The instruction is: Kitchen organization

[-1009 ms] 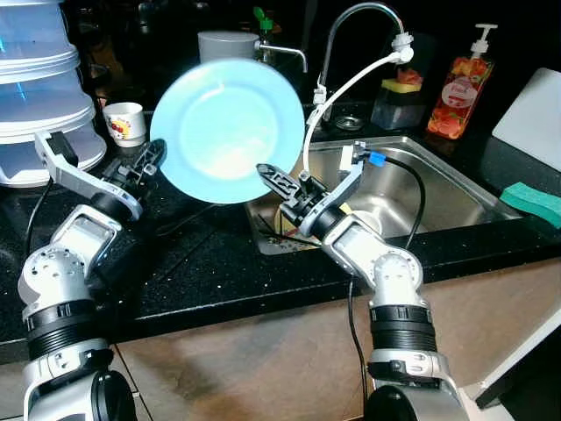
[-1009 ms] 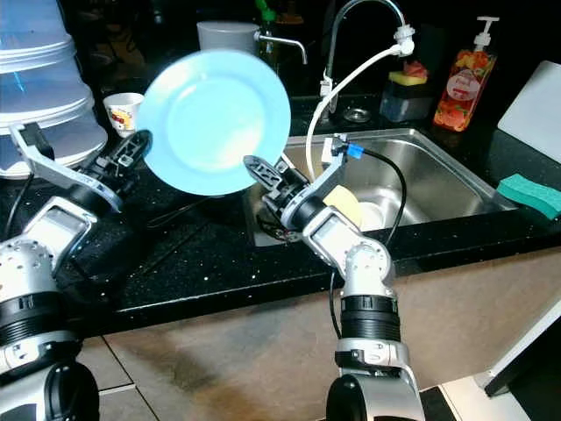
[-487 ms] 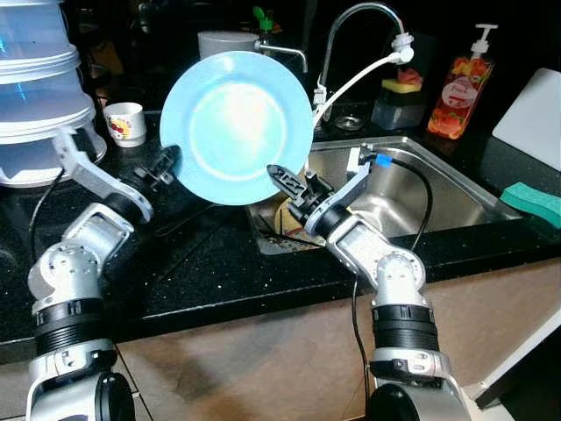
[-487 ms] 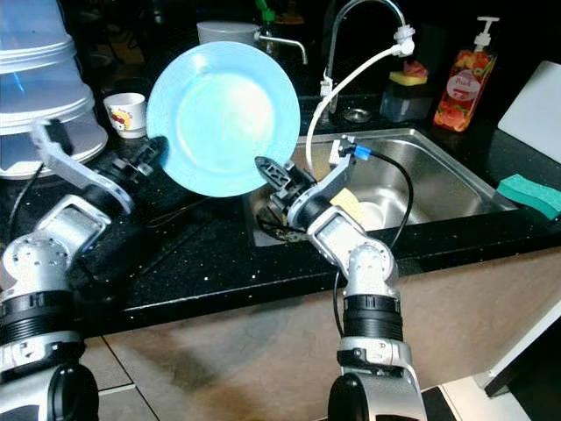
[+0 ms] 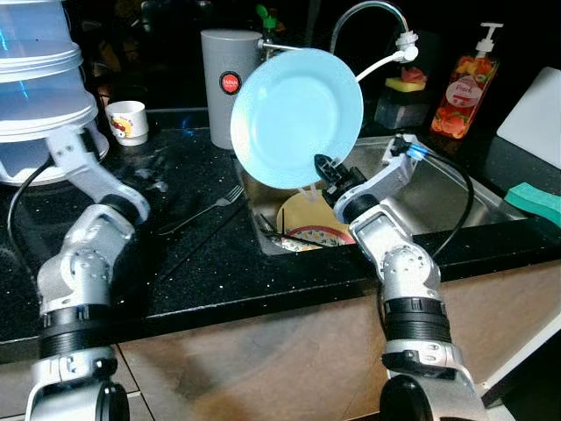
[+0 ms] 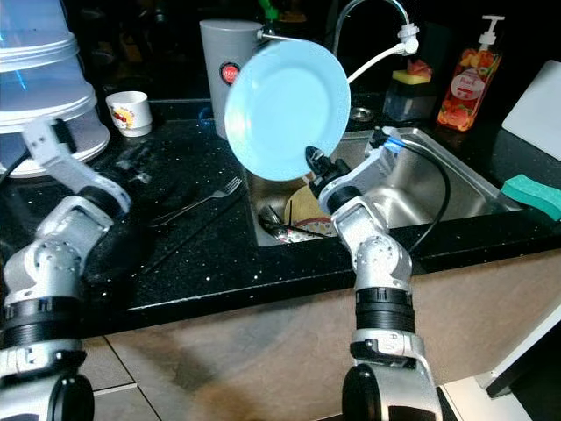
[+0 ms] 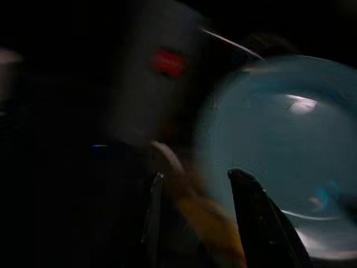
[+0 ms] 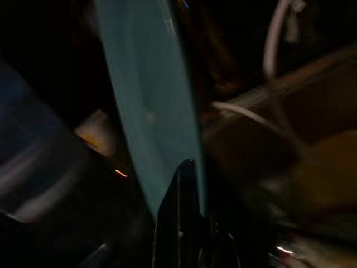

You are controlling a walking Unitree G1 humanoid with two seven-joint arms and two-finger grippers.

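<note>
Round light-blue plate [image 5: 298,118] held upright on edge above the left end of the steel sink [image 5: 438,189], face toward the camera, tilted slightly. Right gripper [image 5: 326,168] pinches its rim at about 5 o'clock; in the right wrist view one black finger [image 8: 177,215] lies against the plate's edge, plate seen edge-on.

Below the plate, in the sink basin: yellow plate, separate dish with red rim [image 5: 307,224] plus dark utensils [image 5: 280,232], details unclear.

Behind the plate at 11 o'clock: tall grey cylindrical canister with red round label [image 5: 224,88], partly covered by the plate. At 1 o'clock: curved chrome faucet [image 5: 364,17] with white hose [image 5: 386,63].

Left gripper [image 7: 195,223]: fingers spread apart, nothing between them, pointing toward the plate and canister in the blurred left wrist view. Left arm [image 5: 88,237] bent over the black speckled counter [image 5: 202,263] at 9 o'clock of the plate, apart from it.

Silver fork [image 5: 203,210] lies on the counter between left arm and sink. White mug with red print [image 5: 127,121] at far 9 o'clock, beside stacked translucent white containers [image 5: 39,88]. Far right: orange soap pump bottle [image 5: 462,92], yellow-green sponge in a dark holder [image 5: 401,88], teal sponge [image 5: 533,200] on the counter edge, white board [image 5: 533,110].
</note>
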